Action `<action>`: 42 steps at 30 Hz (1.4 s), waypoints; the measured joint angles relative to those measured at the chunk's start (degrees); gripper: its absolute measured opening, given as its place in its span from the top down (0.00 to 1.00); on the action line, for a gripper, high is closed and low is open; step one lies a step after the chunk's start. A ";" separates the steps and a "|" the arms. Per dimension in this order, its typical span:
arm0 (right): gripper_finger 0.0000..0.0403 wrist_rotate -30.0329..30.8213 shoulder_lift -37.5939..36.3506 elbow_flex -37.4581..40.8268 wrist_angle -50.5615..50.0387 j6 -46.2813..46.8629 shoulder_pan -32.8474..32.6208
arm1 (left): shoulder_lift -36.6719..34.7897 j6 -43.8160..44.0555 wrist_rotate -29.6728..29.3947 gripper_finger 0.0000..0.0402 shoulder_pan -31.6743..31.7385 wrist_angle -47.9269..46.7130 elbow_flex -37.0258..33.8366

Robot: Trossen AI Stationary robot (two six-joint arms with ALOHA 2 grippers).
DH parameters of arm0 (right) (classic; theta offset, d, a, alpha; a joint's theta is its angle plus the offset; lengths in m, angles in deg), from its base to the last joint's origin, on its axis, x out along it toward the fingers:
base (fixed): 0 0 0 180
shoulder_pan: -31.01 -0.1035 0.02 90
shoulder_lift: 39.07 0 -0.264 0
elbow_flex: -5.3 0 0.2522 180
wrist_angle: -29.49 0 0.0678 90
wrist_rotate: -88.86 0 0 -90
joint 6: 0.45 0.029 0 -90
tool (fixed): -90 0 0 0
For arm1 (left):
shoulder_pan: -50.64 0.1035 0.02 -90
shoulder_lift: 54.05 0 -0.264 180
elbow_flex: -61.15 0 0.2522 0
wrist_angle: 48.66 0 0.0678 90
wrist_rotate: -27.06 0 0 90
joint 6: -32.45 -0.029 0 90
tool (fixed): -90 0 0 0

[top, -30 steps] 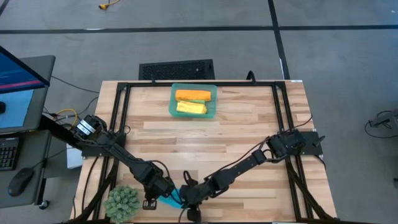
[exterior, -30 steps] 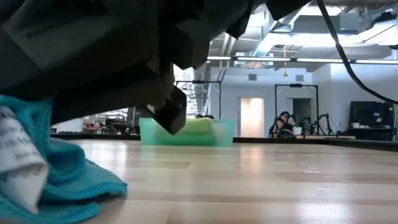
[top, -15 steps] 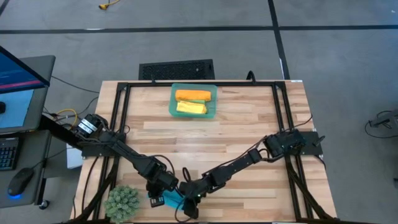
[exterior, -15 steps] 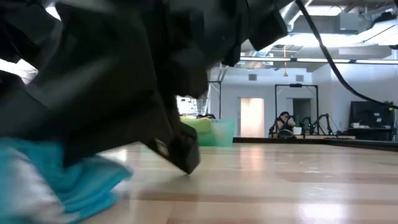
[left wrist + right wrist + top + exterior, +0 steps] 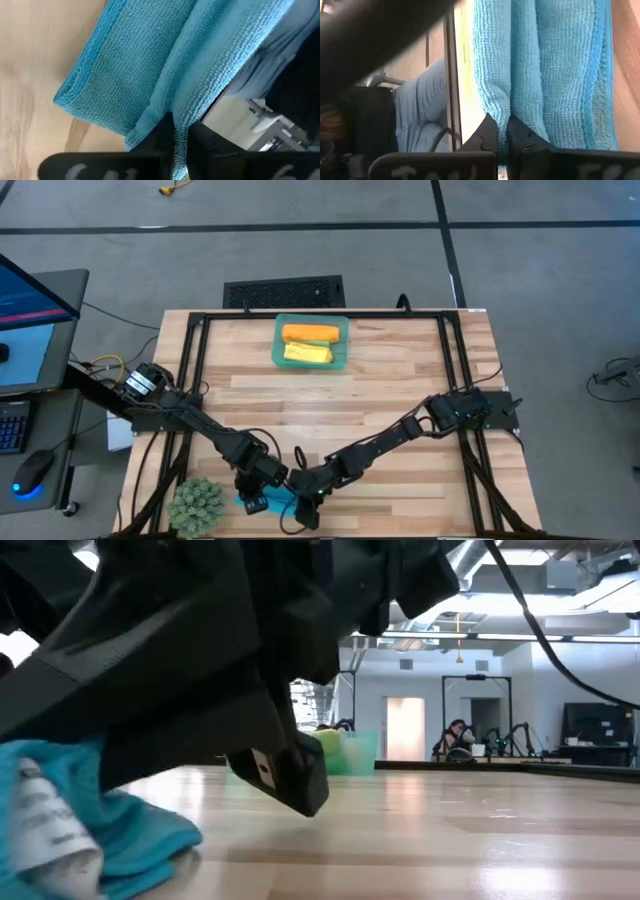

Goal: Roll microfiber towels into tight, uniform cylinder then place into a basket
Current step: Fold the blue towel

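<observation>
Wooden desk (image 5: pixel 400 380), near edge: left pincer (image 5: pixel 175 145) and right pincer (image 5: pixel 502 132) each pinch the blue towel (image 5: pixel 165 60); soft, limp cloth, best gripped along hems.

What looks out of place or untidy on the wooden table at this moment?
The bright blue microfiber towel lies bunched at the near table edge, pinched by both grippers, left and right, not yet a neat roll. A spiky green plant ball sits beside it.

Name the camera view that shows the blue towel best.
The left wrist view: the blue towel fills it, its weave, stitched edge and folds plain, pinched in the left claw. The right wrist view shows hanging folds in the right claw. The low view shows a bunched corner; the high view, a sliver between the arms.
</observation>
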 joint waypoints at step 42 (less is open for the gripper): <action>0.93 9.60 -1.52 -0.19 -14.33 10.95 2.60 | 0.02 -0.81 -15.45 0.62 -1.97 -4.47 -0.11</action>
